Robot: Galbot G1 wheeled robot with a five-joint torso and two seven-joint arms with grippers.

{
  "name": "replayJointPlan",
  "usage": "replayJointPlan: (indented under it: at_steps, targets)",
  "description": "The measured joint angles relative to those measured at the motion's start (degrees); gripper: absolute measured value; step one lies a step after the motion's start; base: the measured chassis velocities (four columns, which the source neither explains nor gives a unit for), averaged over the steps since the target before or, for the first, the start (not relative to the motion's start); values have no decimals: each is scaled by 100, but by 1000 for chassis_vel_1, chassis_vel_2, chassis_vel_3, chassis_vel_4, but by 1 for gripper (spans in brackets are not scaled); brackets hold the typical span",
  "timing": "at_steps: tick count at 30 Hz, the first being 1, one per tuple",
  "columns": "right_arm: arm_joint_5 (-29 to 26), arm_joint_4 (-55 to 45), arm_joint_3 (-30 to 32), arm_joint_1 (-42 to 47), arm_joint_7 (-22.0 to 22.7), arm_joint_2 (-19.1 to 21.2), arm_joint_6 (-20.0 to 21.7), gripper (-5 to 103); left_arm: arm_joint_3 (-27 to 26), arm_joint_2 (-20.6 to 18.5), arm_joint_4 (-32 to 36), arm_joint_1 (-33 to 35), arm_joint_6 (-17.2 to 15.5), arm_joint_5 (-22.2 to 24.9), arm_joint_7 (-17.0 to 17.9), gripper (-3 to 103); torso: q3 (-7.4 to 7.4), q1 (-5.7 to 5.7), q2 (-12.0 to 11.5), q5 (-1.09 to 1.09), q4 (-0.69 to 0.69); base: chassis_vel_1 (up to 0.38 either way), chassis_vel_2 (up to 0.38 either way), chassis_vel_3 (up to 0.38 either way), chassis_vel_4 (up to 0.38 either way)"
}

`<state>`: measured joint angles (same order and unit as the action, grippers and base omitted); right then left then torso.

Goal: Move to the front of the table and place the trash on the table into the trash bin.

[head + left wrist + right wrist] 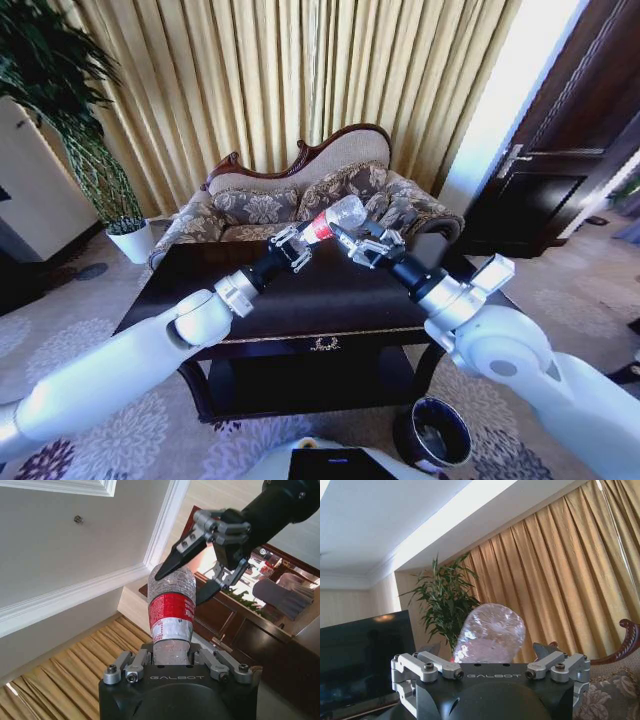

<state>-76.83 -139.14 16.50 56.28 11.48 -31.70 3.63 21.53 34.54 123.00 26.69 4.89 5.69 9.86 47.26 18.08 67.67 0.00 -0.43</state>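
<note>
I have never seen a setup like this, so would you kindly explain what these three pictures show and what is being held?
This is a wheeled robot with two white arms. The head view looks down from its head at a dark table, with a sofa behind it and the trash bin on the floor. The other two pictures come from cameras on each wrist. The left gripper holds a clear plastic bottle with a red label, raised above the table. The right gripper has its fingers open around the bottle's far end.

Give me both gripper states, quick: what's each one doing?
Left gripper: shut on the bottle, held above the table.
Right gripper: jaws open around the bottle's far end, not yet clamped.
</note>
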Motion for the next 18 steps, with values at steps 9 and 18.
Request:
replayJointPlan:
  at_steps: [9, 18]
  targets:
    - [21, 315, -509, -522, -12, -46, 17, 99, 167, 13, -14, -176, -27, 73, 0, 32, 0, 0, 0, -1, 0, 0, 0, 0, 0]
    - [18, 325, -587, -623, -30, -65, 16, 73, 202, -5, -10, -153, -35, 80, -2, 32, 0, 0, 0, -1, 0, 0, 0, 0, 0]
